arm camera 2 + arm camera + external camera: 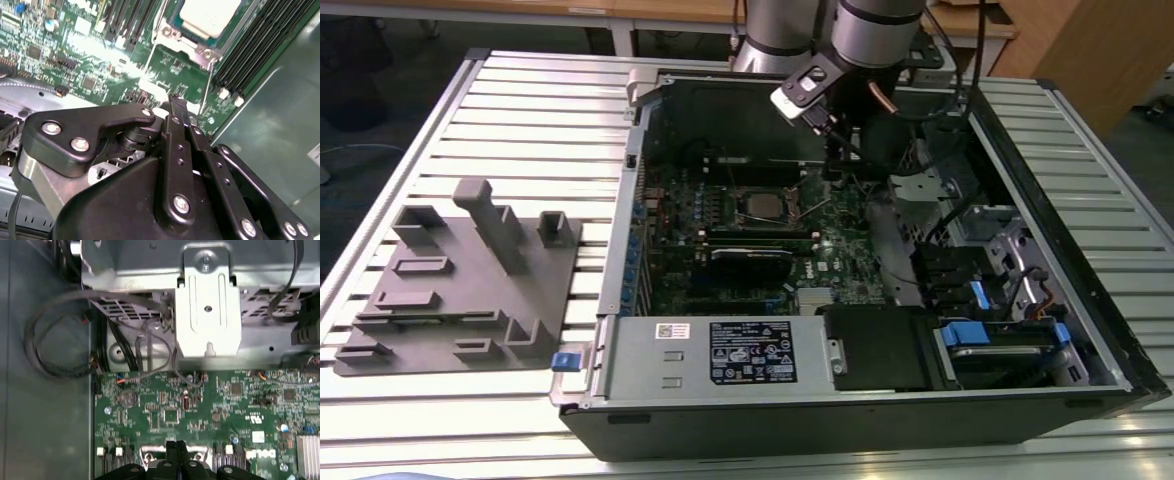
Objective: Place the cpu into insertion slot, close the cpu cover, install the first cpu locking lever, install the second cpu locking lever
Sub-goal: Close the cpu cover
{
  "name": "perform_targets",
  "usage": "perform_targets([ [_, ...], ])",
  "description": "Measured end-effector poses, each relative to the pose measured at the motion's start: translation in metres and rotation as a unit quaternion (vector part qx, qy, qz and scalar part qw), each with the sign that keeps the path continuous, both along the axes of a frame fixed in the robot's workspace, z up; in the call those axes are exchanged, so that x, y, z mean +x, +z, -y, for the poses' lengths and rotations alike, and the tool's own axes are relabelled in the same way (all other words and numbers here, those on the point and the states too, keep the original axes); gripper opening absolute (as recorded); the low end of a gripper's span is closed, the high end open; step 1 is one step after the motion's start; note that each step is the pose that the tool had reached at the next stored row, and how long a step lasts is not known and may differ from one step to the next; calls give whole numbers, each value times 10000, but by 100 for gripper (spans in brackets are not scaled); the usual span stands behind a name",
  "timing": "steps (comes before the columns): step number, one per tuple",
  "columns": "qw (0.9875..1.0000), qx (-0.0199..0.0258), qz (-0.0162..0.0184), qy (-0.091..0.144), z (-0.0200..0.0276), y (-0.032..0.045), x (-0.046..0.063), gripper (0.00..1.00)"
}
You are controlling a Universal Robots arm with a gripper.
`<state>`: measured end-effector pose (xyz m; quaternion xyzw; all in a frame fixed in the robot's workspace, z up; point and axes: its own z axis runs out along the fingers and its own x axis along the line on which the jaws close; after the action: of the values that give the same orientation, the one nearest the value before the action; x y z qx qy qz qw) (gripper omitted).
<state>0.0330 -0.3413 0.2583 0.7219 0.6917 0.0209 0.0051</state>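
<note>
Where the gripper (pixel 173 102) hovers, memory slots (pixel 255 55) flank the cpu (pixel 210 15).

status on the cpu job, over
Gripper shut, low over the board. Cpu seated, cpu cover down around it. Locking lever beside gripper, latch unclear.

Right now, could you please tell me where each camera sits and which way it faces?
Exterior view: off the arm, looking down into the computer case; the arm and gripper show above the cpu.
First wrist view: at the wrist, facing past the gripper onto the circuit board.
Second wrist view: at the wrist, facing past the gripper toward the cpu.
Both wrist views share the gripper and circuit board.
</note>
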Motion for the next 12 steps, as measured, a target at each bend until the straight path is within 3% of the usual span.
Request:
perform_targets([
  [2, 10000, 0, 0, 1, -2, 0, 45, 11],
  [3, 10000, -1, 0, 1, -7, -1, 146, 11],
  [7, 10000, -3, 0, 0, -12, -28, 179, 11],
  [12, 10000, -4, 0, 0, -13, -118, 198, 11],
])
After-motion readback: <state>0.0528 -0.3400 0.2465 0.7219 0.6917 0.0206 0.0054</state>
